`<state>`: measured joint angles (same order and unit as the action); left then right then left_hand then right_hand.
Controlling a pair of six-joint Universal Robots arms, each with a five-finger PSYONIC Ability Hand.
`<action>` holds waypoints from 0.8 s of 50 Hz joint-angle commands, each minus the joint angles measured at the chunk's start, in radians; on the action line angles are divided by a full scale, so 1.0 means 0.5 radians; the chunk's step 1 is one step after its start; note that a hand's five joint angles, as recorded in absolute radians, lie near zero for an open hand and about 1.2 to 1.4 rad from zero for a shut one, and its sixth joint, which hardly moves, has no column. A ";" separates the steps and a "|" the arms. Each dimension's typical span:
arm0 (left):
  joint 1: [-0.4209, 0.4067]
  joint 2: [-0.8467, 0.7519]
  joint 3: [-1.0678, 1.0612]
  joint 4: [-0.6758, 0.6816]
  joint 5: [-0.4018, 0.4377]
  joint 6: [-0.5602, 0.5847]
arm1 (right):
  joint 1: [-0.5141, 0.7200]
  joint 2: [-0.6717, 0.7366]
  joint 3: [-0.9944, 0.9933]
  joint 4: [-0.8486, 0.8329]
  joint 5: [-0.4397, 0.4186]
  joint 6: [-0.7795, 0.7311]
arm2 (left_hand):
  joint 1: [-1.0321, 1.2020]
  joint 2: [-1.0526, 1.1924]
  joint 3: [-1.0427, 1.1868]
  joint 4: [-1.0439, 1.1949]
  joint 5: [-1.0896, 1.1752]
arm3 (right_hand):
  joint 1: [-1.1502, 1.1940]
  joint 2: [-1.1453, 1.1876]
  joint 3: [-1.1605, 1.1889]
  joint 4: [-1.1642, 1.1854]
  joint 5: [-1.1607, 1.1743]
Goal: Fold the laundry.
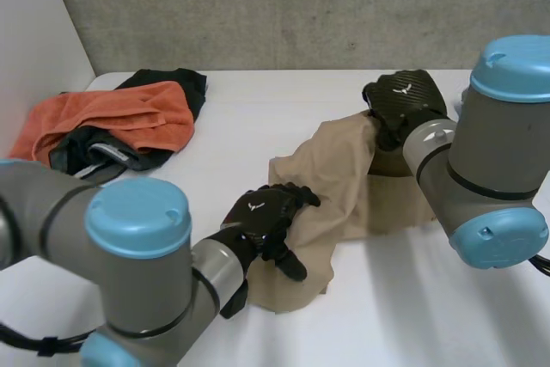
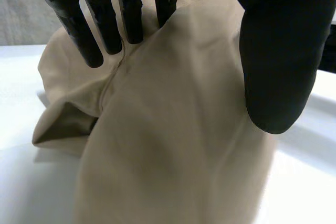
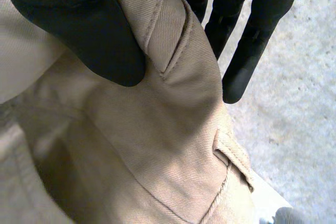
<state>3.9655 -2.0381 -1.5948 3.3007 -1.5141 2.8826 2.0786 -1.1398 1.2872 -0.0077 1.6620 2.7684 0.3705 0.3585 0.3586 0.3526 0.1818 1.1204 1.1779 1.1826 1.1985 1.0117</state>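
A beige garment [image 1: 331,182] lies crumpled in the middle of the white table [image 1: 258,118]. My left hand [image 1: 266,214] rests on its near left part. In the left wrist view the fingers [image 2: 89,30] are straight with their tips on the cloth [image 2: 173,129], the thumb [image 2: 278,51] spread apart from them, so the hand is open. My right hand [image 1: 404,96] holds the garment's far right edge lifted off the table. In the right wrist view its thumb [image 3: 89,30] pinches a stitched band of the cloth [image 3: 157,145] against the fingers.
An orange towel [image 1: 112,118] lies on a black garment [image 1: 176,83] at the table's far left corner. A grey wall [image 1: 301,6] runs behind the table, and a white wall [image 1: 34,40] stands at the left.
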 commanded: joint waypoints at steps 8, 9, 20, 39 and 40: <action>0.021 -0.446 0.401 0.050 -0.301 0.389 | -0.129 -0.018 0.144 -0.049 -0.099 -0.020 | 2.051 2.075 2.075 2.087 2.080 | 0.552 0.437 0.427 0.395 0.420; 0.024 -0.440 0.404 0.047 -0.304 0.404 | -0.141 -0.030 0.138 -0.028 -0.115 -0.036 | 2.052 2.076 2.075 2.087 2.080 | 0.552 0.437 0.427 0.395 0.420; 0.168 0.535 0.361 0.010 -0.316 0.447 | -0.187 -0.506 0.095 0.166 -0.339 -0.606 | 2.052 2.076 2.075 2.087 2.080 | 0.552 0.437 0.427 0.395 0.420; 0.291 1.392 0.674 -0.281 -0.230 0.644 | -0.233 -1.178 -0.326 0.721 -0.459 -0.702 | 2.052 2.076 2.075 2.087 2.080 | 0.552 0.437 0.427 0.395 0.420; 0.291 1.370 0.674 -0.281 -0.230 0.647 | -0.239 -1.163 -0.323 0.718 -0.462 -0.689 | 2.052 2.076 2.075 2.087 2.080 | 0.552 0.437 0.427 0.395 0.420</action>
<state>4.1084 -1.3311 -1.2898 3.1763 -1.6338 3.2069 1.9725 -1.7238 1.1342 0.3399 1.4464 2.4031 1.1363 1.1974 1.1922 1.1989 1.0012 1.1204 1.1828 1.1877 1.1989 1.0121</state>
